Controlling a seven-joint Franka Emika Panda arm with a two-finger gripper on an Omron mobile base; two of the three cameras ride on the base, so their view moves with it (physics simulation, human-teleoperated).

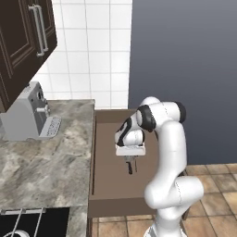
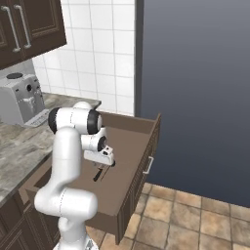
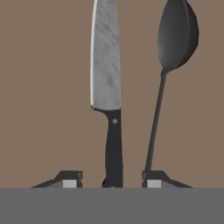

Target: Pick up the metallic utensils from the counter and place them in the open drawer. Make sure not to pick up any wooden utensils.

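**Metal knife and spoon lying in the open drawer, gripper spread above them**

Knife (image 3: 106, 65) in the hand view: mottled grey blade, black handle with 1 rivet, lying flat on the plain brown drawer floor. Its handle end sits between the 2 fingertips (image 3: 70, 178), clear gap on both sides, no pad touching it. So the jaws are spread, not pinching anything.

Spoon (image 3: 175, 39): dark grey, oval bowl, slim straight handle. Lies just beside the knife, roughly parallel, not touching it. Its handle end runs down to the right-hand fingertip in that view; can't tell if they touch.

Base views: drawer (image 1: 109, 120) pulled fully out from under the counter (image 1: 41, 152), dark brown walls, brown inside. Slim silver bar handle shows on the drawer front in the right base view. Gripper (image 1: 130, 159) points straight down over the middle of the drawer, low over the floor. A thin dark piece shows on the floor right under it; too small there to split into knife and spoon.

Counter: grey-beige veined stone, to the left of the drawer. Grey coffee machine (image 1: 30, 113) stands on it against the white tiled wall (image 1: 92, 51), well apart from the drawer. Dark wall cabinets (image 1: 23, 41) hang above it. Corner of a black cooktop (image 1: 32, 222) at the lower left of the left base view. Floor is brown tile (image 2: 195, 215).
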